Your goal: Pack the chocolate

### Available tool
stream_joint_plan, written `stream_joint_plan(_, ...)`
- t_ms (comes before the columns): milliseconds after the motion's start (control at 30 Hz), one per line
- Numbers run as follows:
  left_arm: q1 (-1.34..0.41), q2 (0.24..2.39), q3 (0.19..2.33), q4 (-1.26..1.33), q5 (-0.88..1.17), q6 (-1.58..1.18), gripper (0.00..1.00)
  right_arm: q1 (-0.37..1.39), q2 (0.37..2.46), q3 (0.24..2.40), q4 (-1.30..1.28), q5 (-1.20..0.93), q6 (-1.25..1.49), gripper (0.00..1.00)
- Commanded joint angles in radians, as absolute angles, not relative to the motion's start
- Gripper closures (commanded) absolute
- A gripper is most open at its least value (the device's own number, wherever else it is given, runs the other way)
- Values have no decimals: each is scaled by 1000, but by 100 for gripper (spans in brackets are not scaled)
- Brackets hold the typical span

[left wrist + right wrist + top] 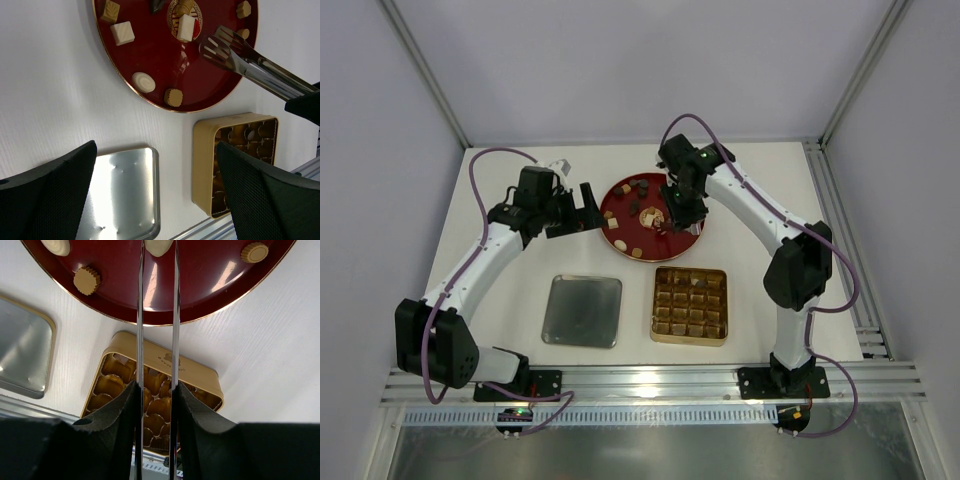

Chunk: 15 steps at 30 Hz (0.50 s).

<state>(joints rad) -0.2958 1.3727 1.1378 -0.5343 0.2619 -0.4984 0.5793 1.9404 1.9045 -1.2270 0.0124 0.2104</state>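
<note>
- The right pincer [156, 405] is clamped narrow on metal tongs [140, 315], whose two blades run straight ahead of it over the red plate [200, 285].
- A cream-white chocolate [158, 246] lies on the plate at the tong tips, directly ahead of this pincer; contact cannot be told.
- More pieces lie ahead to either side.
- The gridded tin [200, 385] sits just below this pincer.
- The left pincer [155, 150] gapes wide and holds nothing above the surface [50, 75], with a flat metal lid [125, 190] beneath it and the plate ahead.

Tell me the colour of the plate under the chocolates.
Dark red plate with a gold rim; left wrist view.
</note>
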Motion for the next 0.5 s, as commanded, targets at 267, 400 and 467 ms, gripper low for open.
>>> stream_joint_plan(267, -290, 1379, 1143, -506, 265, -503, 0, 572, 1867, 1916, -1229, 14, 195, 68)
stream_joint_plan(400, -290, 1381, 1144, -506, 268, -503, 0, 566, 1849, 1916, -1238, 14, 195, 67)
stream_joint_plan(467, -290, 1381, 1143, -508, 271, -502, 0, 565, 1839, 1910, -1244, 12, 195, 68)
